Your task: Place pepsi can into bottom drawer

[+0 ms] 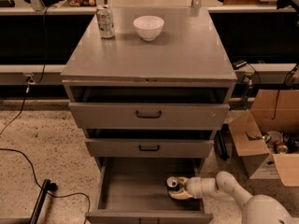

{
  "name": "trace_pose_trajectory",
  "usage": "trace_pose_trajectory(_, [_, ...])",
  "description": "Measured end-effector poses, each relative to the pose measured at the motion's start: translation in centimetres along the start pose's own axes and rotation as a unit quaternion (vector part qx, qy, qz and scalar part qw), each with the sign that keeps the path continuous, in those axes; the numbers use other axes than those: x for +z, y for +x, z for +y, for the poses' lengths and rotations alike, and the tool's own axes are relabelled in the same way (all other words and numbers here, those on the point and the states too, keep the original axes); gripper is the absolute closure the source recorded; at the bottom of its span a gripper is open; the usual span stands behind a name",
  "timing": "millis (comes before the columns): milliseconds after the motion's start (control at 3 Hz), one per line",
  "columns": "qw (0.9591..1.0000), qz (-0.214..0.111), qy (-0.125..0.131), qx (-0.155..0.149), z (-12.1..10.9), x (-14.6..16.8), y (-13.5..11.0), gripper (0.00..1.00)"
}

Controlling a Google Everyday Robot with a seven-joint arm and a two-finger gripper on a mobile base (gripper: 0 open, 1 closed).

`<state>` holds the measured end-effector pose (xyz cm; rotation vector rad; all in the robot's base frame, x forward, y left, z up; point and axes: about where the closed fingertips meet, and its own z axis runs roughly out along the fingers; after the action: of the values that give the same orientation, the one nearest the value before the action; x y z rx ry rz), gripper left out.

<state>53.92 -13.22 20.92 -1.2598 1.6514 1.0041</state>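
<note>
The gripper [177, 188] is reaching into the open bottom drawer [135, 185] from the right. It is releasing the pepsi can [172, 182], which is lying near the drawer's right wall.

Warm, yellowish indoor light falls from overhead, and the scene is fairly dim overall. High above the gripper [180, 191], the top of the desk [187, 55] is the brightest surface, with a soft sheen toward its back edge. The white bowl [148, 27] there reads almost glowing. Directly above the gripper, the gaps over the two upper drawers [148, 115] sink into near-black shadow. The gripper sits low in the bottom drawer [131, 190], near its right wall, pale against the shaded grey floor. The silver end of the pepsi can [172, 182] catches a small glint just beside it.
</note>
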Motion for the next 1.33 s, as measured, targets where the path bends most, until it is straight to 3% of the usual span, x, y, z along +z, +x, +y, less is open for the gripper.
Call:
trace_pose_trajectory(1000, [1.0000, -0.003, -0.007, 0.002, 0.39, 0.86, 0.00, 0.12])
trace_pose_trajectory(1333, [1.0000, -0.004, -0.009, 0.002, 0.50, 1.09, 0.00, 0.00])
